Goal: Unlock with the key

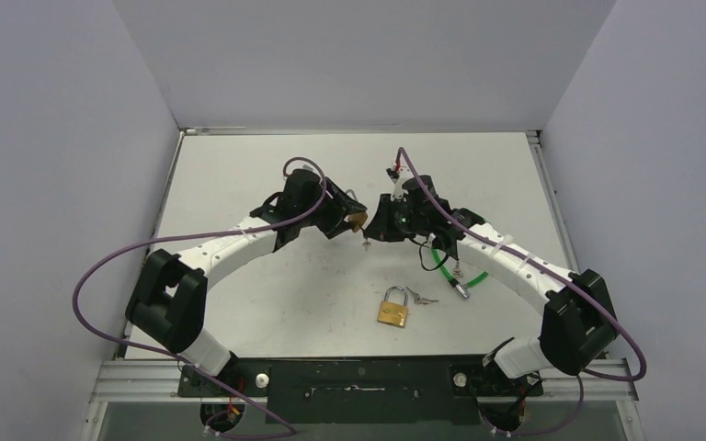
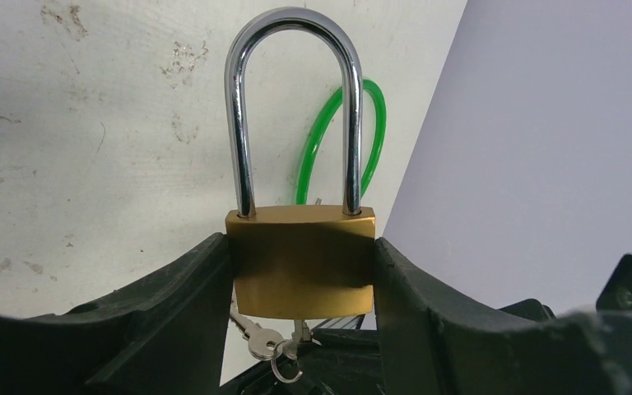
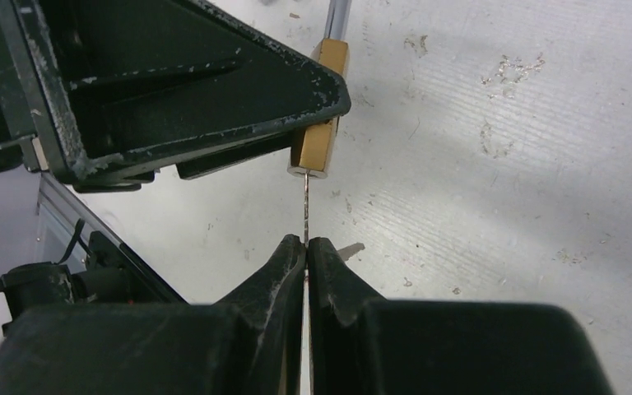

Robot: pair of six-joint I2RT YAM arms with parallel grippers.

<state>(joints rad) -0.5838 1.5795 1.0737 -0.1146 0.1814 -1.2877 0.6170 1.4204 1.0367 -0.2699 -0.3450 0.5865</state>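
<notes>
My left gripper [image 2: 300, 251] is shut on the brass body of a padlock [image 2: 300, 267], held above the table. Its steel shackle [image 2: 243, 115] is seated in the body. My right gripper [image 3: 306, 243] is shut on a thin key [image 3: 305, 206], whose blade enters the bottom of the padlock [image 3: 319, 148]. In the left wrist view the key [image 2: 301, 333] hangs under the body with a spare key [image 2: 255, 337] on a ring. In the top view the left gripper [image 1: 345, 219] and right gripper [image 1: 372, 231] meet at mid-table.
A second brass padlock [image 1: 392, 308] lies on the table near the front, with keys [image 1: 421, 297] beside it. A green cable lock [image 1: 455, 266] lies under the right arm and shows behind the shackle [image 2: 370, 140]. Grey walls enclose the table.
</notes>
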